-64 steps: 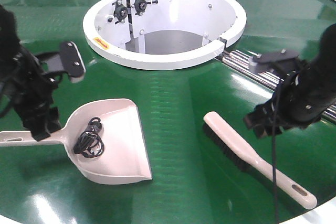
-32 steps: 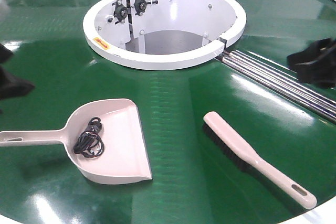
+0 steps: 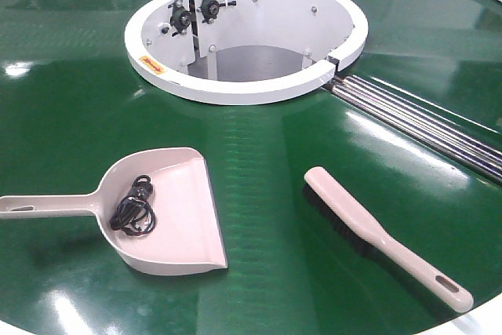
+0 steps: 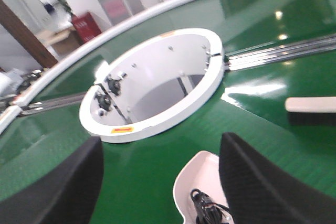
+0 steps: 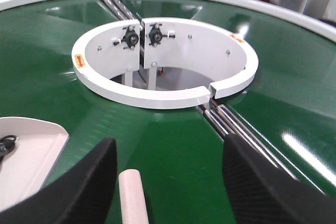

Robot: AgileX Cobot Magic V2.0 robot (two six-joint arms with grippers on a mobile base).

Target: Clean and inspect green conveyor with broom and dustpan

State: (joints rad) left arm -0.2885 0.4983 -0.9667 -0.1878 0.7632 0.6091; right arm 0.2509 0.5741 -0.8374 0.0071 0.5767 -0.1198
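Green conveyor, a glossy dark belt, fills the exterior front-facing view, with metal roller seams running off to the right from a white round ring opening near the top. Lying flat on the belt at lower left: pale pink-beige plastic dustpan, handle pointing left, wide mouth toward the right, a small tangle of black cord resting inside. To its right, well apart: long slim pale pink-beige broom, black bristles along its left edge, slotted handle end at lower right. No arm or claw visible in this view.

Left wrist-mounted view, somewhat blurred: left gripper with two black fingers spread wide apart, holding nothing, above the dustpan's curved back with the cord in it; one end of the broom at right edge; ring opening beyond.

Right wrist-mounted view: right gripper likewise spread apart and empty, the rounded tip of the broom between the fingers below; dustpan corner at lower left; ring opening ahead
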